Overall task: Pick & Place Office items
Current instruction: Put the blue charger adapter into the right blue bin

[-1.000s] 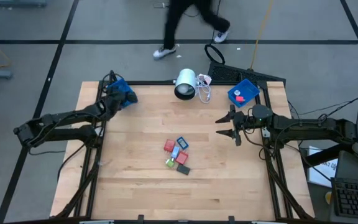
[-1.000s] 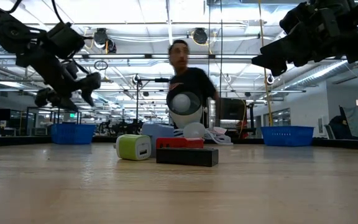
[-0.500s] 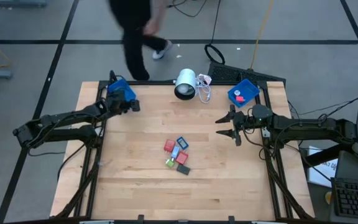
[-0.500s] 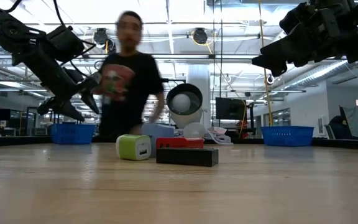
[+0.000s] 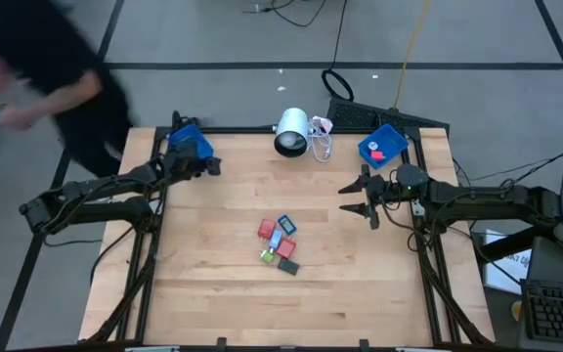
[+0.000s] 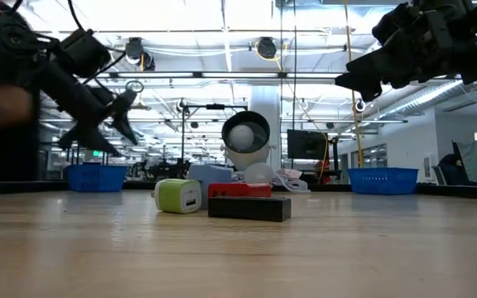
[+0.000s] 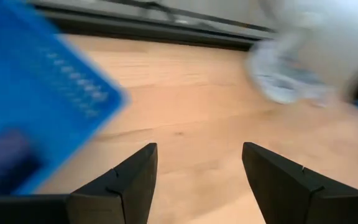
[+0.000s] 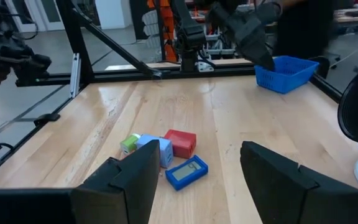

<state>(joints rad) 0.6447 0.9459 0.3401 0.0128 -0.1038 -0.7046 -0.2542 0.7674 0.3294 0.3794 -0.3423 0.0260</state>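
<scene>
The office items (image 5: 278,242) lie in a small cluster at the table's middle: red, blue, green and dark grey blocks. In the low view the green block (image 6: 179,196), the red one (image 6: 238,190) and the dark grey one (image 6: 249,208) rest flat on the wood. My left gripper (image 5: 208,166) hovers open at the far left, just right of the left blue bin (image 5: 189,145); its wrist view shows the open fingers (image 7: 197,171) above bare wood beside that bin (image 7: 30,112). My right gripper (image 5: 355,200) hangs open above the table, right of the cluster (image 8: 166,152).
A white lamp-like cylinder (image 5: 291,132) with its cable lies at the far edge. The right blue bin (image 5: 383,145) at the far right corner holds a red piece. A person (image 5: 47,68) moves past the table's far left corner. Bare wood surrounds the cluster.
My left gripper has swung from over the left bin toward the table's right and turned, its fingers sinking slightly in the low view. A person has walked behind the table from its middle to its far left corner. The right arm and the blocks have kept still.
</scene>
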